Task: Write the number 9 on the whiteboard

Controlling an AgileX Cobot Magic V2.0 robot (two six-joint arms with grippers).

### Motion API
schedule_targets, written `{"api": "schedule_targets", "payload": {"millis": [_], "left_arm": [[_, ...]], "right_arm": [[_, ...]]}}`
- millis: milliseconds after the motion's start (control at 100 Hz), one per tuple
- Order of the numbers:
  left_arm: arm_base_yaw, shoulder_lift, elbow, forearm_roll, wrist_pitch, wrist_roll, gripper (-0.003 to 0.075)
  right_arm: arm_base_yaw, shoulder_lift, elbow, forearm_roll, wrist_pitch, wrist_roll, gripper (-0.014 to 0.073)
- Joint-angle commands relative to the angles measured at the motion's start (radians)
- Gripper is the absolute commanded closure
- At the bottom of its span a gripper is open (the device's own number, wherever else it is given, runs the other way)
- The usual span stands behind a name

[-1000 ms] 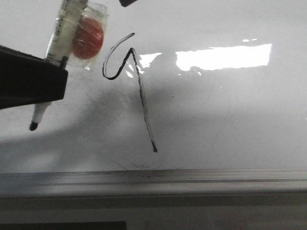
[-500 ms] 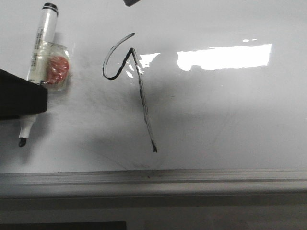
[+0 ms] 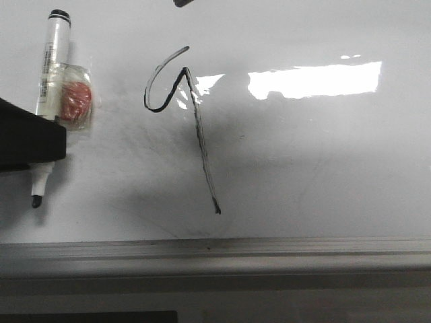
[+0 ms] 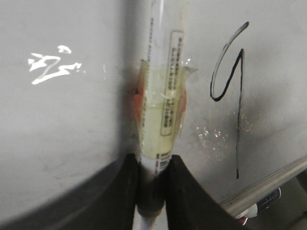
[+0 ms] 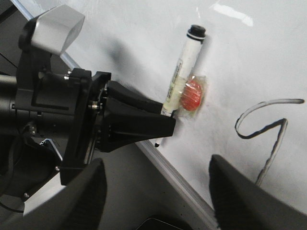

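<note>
While the left end effector (image 3: 40, 138) clamps a marker (image 3: 50, 64), the number 9 (image 3: 182, 121) slants tail-down toward the rim.

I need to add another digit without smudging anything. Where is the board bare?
The whiteboard is bare right of the number 9, down to the grey rim. Left of it is crowded: the left gripper holds the marker there.

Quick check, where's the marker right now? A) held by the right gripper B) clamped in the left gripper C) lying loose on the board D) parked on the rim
B: the marker sits pinched in the left gripper, left of the number 9; the right gripper is open and holds nothing.
</note>
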Motion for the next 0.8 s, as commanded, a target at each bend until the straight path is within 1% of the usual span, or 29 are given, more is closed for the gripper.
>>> {"api": "schedule_targets", "payload": {"millis": [0,240,310,360,410,480,550,680,730,790], "left_arm": [[0.004,0.017,-0.025,-0.022,-0.041,-0.010,0.0741],[0.004,0.025,-0.025,-0.058,-0.056,-0.011,0.0731],[0.004,0.025,-0.025,-0.058,-0.056,-0.011,0.0666],[0.004,0.025,-0.025,-0.058,-0.052,-0.011,0.0591],[0.004,0.019,-0.025,-0.058,-0.052,-0.011,0.0499],[0.004,0.006,-0.025,-0.058,-0.051,-0.011,0.0407],[0.004,-0.001,-0.025,-0.058,-0.051,-0.011,0.0366],[0.004,-0.037,-0.025,-0.053,-0.051,-0.009,0.0363],[0.004,-0.055,-0.025,-0.050,-0.049,-0.008,0.0363],[0.006,-0.082,-0.025,-0.045,-0.045,-0.007,0.0363]], "right_arm": [[0.003,-0.016,-0.032,-0.008,-0.073,-0.002,0.0197],[0.003,-0.016,-0.032,-0.002,-0.073,-0.002,0.0197],[0.003,-0.016,-0.032,-0.002,-0.073,-0.002,0.0197],[0.003,-0.016,-0.032,-0.002,-0.075,-0.002,0.0197],[0.003,-0.016,-0.032,-0.002,-0.080,-0.002,0.0197],[0.003,-0.016,-0.032,-0.002,-0.082,-0.002,0.0197],[0.003,-0.016,-0.032,-0.002,-0.082,-0.002,0.0197],[0.003,-0.018,-0.032,-0.008,-0.082,-0.002,0.0201],[0.003,-0.025,-0.032,-0.029,-0.082,-0.002,0.0239],[0.003,-0.043,-0.028,-0.045,-0.082,-0.002,0.0355]]}}
